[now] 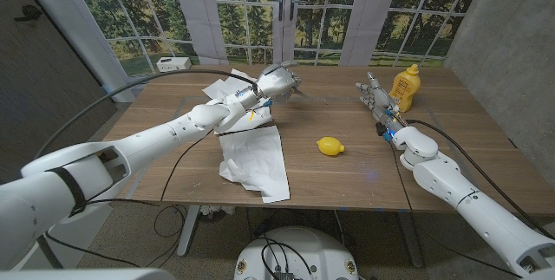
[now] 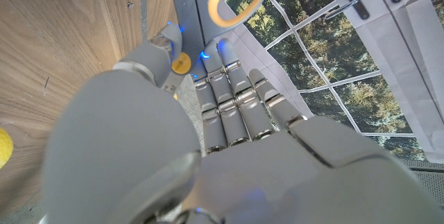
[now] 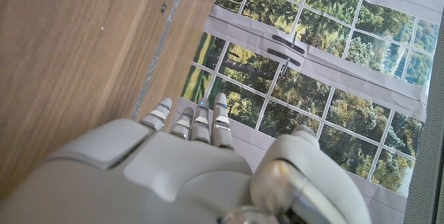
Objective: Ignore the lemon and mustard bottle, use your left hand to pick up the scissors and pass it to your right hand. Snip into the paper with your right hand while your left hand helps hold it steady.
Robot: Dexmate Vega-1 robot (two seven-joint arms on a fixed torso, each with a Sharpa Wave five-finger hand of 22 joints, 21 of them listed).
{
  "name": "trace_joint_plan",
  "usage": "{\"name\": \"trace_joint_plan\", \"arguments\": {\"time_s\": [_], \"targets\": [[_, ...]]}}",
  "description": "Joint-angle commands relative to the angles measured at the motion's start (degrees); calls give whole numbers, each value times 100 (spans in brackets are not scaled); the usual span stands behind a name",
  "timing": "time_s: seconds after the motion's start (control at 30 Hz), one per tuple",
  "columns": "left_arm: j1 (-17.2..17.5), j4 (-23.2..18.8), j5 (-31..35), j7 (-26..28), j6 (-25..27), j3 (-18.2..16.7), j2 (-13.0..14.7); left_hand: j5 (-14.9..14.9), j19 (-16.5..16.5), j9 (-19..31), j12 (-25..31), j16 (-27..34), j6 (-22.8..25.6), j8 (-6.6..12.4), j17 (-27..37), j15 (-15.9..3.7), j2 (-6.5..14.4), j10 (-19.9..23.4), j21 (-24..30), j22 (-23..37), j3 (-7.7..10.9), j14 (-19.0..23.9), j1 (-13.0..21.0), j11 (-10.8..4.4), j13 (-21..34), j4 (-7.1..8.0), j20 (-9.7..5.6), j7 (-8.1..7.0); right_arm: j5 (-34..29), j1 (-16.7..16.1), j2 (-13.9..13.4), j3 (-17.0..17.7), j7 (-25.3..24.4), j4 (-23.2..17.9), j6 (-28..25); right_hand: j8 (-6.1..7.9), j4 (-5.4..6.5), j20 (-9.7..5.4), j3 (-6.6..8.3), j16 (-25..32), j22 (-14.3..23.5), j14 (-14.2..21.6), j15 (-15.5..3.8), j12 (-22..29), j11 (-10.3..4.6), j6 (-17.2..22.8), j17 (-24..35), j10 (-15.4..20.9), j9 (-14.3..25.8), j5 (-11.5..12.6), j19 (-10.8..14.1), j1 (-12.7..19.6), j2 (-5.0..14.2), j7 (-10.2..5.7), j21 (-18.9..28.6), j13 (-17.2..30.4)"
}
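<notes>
Toward eleven o'clock on the wooden table point(image 1: 347, 172), the left hand point(image 1: 279, 81) is raised off the surface with its fingers curled around the scissors point(image 2: 229, 2). From the left wrist camera a yellow-rimmed grey handle loop sticks out past the fingertips, and the thumb point(image 2: 166, 47) presses in beside it; the blades are hidden from that view. From the head camera a thin dark point pokes out of the hand toward three o'clock (most likely the handle end, though it is too small to be sure).

Below and slightly toward seven o'clock of that hand lies the paper point(image 1: 254, 159), a crumpled white sheet that runs from under the left forearm down to the near table edge. A second bit of white paper shows behind the left wrist, near the far edge.

At about one o'clock on the table the right hand point(image 1: 375, 95) stands lifted with its fingers pointing away from the robot, held close together and holding nothing (the right wrist camera shows them straight, over bare wood and the window backdrop). Just beside it, toward two o'clock, stands the mustard bottle point(image 1: 404, 87), upright. The lemon point(image 1: 329, 147) rests near the table's middle, between the two arms and well apart from both hands.
</notes>
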Motion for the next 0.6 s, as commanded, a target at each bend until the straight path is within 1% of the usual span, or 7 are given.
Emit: {"name": "trace_joint_plan", "arguments": {"time_s": [0.03, 0.3, 0.6], "targets": [[61, -29, 1, 109, -34, -97, -21, 12, 29, 12, 30, -10, 1729, 37, 33, -661, 50, 1022, 28, 20, 174, 23, 47, -1005, 28, 108, -426, -1402, -11, -88, -43, 26, -85, -149, -31, 8, -8, 6, 19, 3, 31, -13, 32, -12, -40, 58, 10, 11, 10, -19, 11, -6, 44, -11, 40, 10], [47, 10, 8, 258, -77, -109, -29, 14, 27, 12, 41, -27, 1729, 33, 40, -658, 50, 1018, 28, 22, 196, 6, 33, -1004, 40, 119, -423, -1403, -32, -131, -92, 38, -103, -255, -50, 5, -7, 12, 24, 2, 31, -16, 31, -10, -46, 54, 10, 17, 10, -20, 10, -6, 44, -9, 40, 10], [-20, 107, -53, 478, -332, -101, -30, 14, 33, 18, 47, -35, 1736, 37, 50, -663, 41, 1007, 31, 23, 216, -11, 34, -1004, 45, 114, -437, -1403, -15, -136, -115, 49, -102, -317, -93, 6, -6, 16, 28, 4, 31, -11, 40, -10, -46, 57, 10, 17, 10, -22, 11, -5, 45, -5, 40, 10]]}}
